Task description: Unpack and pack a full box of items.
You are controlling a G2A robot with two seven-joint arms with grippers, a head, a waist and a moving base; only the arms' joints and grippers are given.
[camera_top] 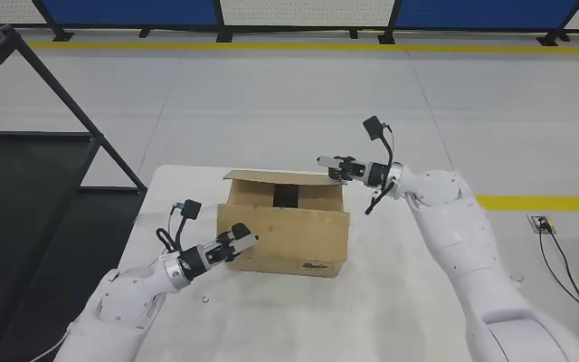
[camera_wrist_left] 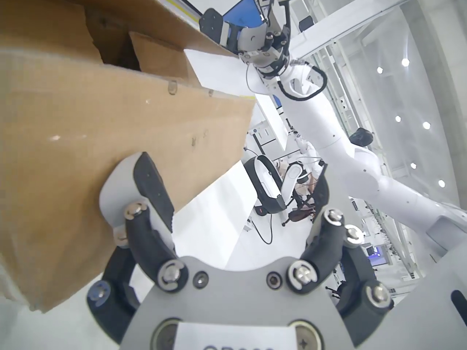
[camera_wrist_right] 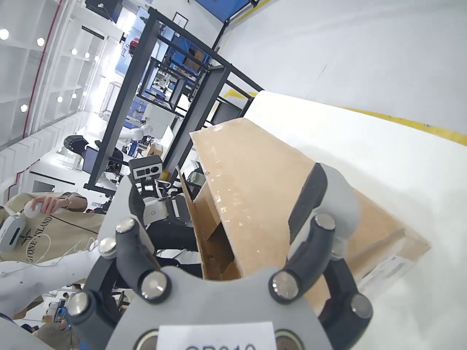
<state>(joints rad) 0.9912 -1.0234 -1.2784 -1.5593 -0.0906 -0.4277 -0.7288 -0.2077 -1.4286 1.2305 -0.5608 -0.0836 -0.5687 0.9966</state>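
left tool [camera_top: 245, 237], right tool [camera_top: 326, 163] at box [camera_top: 291, 237]

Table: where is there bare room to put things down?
The widest bare patch of the table lies in front of the box, between the two arms. Another lies between the box and the right arm. It is crowded at the box's near corner by the left end effector and at its far flap by the right end effector.
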